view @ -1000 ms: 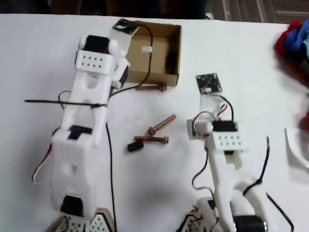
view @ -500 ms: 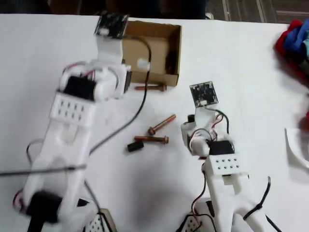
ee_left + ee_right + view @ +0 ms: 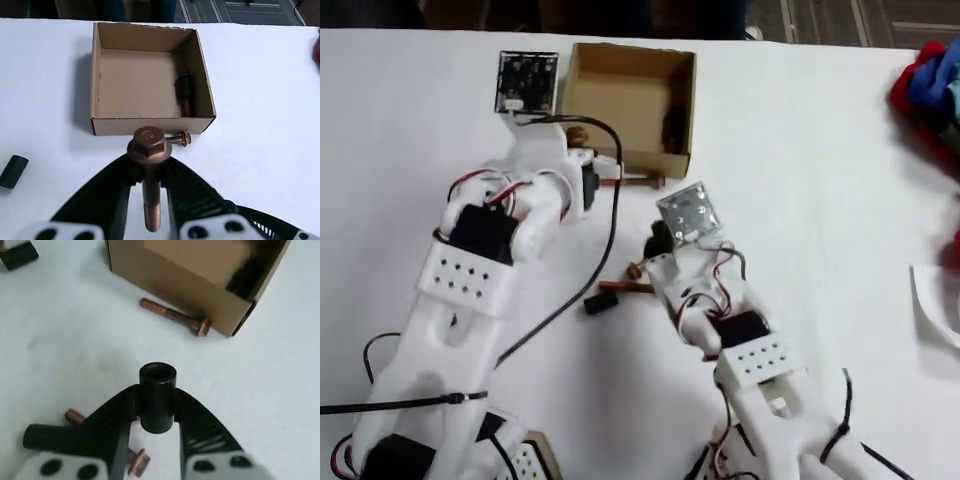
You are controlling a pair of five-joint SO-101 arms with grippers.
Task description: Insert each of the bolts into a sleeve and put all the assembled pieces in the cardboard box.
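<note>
Grippers loaded: bolt left, sleeve right

L gripper (image 3: 148, 167): fingers narrow, clamped on copper hex-flange-head bolt (image 3: 151, 200), head pointing toward open brown cardboard box (image 3: 135, 80), near its front wall. Inside box, along one side wall: black sleeve w/ copper bolt in it (image 3: 185, 97). Second copper bolt (image 3: 638, 182) lies on white table (image 3: 820, 120) just beside box's front wall. Loose short black sleeve (image 3: 599, 303) and third copper bolt (image 3: 625, 287) lie btwn the arms. R gripper (image 3: 157, 407): fingers closed on black cylindrical sleeve (image 3: 157, 390), bore facing outward.
</note>
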